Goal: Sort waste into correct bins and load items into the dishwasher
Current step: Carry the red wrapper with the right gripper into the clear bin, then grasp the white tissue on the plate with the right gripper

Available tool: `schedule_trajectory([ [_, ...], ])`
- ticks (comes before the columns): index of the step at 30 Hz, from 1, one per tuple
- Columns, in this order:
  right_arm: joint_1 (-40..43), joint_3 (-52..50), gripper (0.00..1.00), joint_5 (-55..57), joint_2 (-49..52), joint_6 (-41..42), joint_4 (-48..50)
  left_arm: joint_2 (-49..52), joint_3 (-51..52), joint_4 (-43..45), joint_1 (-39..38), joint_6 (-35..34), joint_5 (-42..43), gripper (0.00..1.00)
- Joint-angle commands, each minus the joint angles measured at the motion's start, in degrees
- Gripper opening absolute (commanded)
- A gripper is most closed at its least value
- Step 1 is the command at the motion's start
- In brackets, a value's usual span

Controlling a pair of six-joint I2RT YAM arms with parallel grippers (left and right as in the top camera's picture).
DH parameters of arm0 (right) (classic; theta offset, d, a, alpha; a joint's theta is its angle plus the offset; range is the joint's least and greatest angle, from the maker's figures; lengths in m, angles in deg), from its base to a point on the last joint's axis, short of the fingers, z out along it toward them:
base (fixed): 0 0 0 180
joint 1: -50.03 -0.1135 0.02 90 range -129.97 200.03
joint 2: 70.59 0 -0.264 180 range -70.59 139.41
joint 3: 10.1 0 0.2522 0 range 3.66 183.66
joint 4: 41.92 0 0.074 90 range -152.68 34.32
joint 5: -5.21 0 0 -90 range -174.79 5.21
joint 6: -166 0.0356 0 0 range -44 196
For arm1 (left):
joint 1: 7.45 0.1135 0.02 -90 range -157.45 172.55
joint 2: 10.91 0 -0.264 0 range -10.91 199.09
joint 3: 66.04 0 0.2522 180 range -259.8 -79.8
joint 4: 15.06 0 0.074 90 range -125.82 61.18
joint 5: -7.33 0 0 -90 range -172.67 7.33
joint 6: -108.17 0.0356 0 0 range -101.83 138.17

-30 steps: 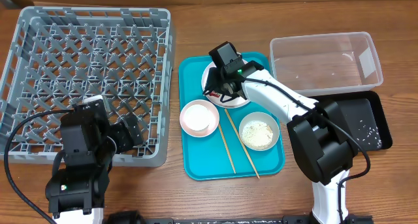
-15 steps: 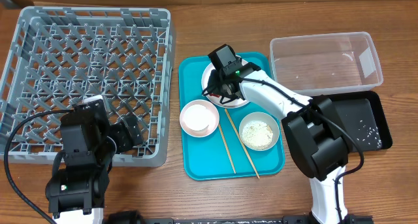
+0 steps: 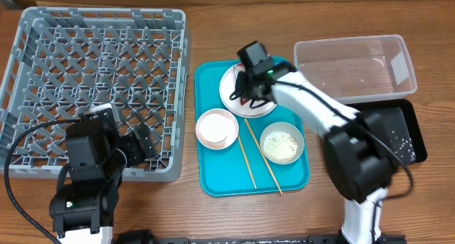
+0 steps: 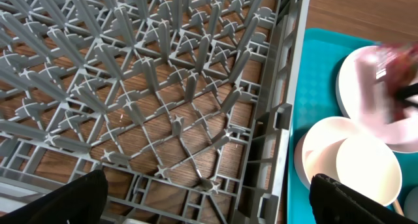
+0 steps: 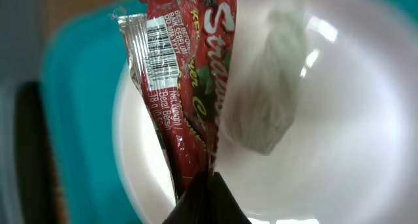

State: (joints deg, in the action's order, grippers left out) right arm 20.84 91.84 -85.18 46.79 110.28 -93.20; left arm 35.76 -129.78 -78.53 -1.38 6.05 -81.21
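Pinching one crinkled red wrapper (image 5: 196,87) over one glossy round plate (image 5: 339,119) at the far end of the teal tray (image 3: 213,174), my right gripper (image 5: 206,196) is clenched. Two bowls (image 3: 217,128) and two thin wooden chopsticks (image 3: 248,157) lie nearer; left gripper (image 4: 209,204) open.

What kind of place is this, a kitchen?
Probably a test bench staged as a dish-clearing station, not a real kitchen: a grey dish rack, a teal serving tray and a clear tub sit on a wooden table.
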Motion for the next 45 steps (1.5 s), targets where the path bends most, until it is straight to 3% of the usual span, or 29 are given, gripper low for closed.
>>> schedule_trajectory([
  [1, 2.7, 1.3, 0.04, 2.7, -11.4, -5.9, -0.3, -0.2, -1.6, 0.3, 0.3, -1.2, -0.4, 1.0],
  [7, 8.5, 1.3, 0.04, 14.2, -16.9, -5.7, -4.6, -0.2, -1.6, 0.3, 0.3, -1.2, -0.4, 1.0],
  [14, 17.1, 1.0, 0.04, 14.2, -14.7, -2.1, -10.1, -0.2, -1.6, 0.3, 0.3, -1.2, -0.4, 1.0],
  [15, 18.1, 1.0, 0.1, 12.9, -14.1, -2.1, -10.6, -0.2, -1.6, 0.3, 0.3, -1.2, -0.4, 1.0],
  [18, 19.2, 1.0, 0.48, 11.4, -13.7, -2.2, -11.1, -0.2, -1.6, 0.3, 0.3, -1.2, -0.4, 1.0],
  [19, 19.3, 1.0, 0.53, 10.9, -13.8, -2.2, -10.7, -0.2, -1.6, 0.3, 0.3, -1.2, -0.4, 1.0],
  [25, 17.1, 1.2, 0.65, -4.5, -14.2, -10.7, -4.0, -0.2, -1.6, 0.3, 0.3, -1.2, -0.4, 1.0],
  [28, 14.1, 1.2, 0.73, -5.4, -14.2, -12.4, -1.2, -0.2, -1.6, 0.3, 0.3, -1.2, -0.4, 1.0],
  [38, 5.0, 1.1, 0.79, 7.8, -9.4, -13.5, 2.8, -0.2, -1.6, 0.3, 0.3, -1.2, -0.4, 1.0],
  [45, 4.5, 1.1, 0.78, 7.8, -1.1, -6.1, 2.8, -0.2, -1.6, 0.3, 0.3, -1.2, -0.4, 1.0],
])
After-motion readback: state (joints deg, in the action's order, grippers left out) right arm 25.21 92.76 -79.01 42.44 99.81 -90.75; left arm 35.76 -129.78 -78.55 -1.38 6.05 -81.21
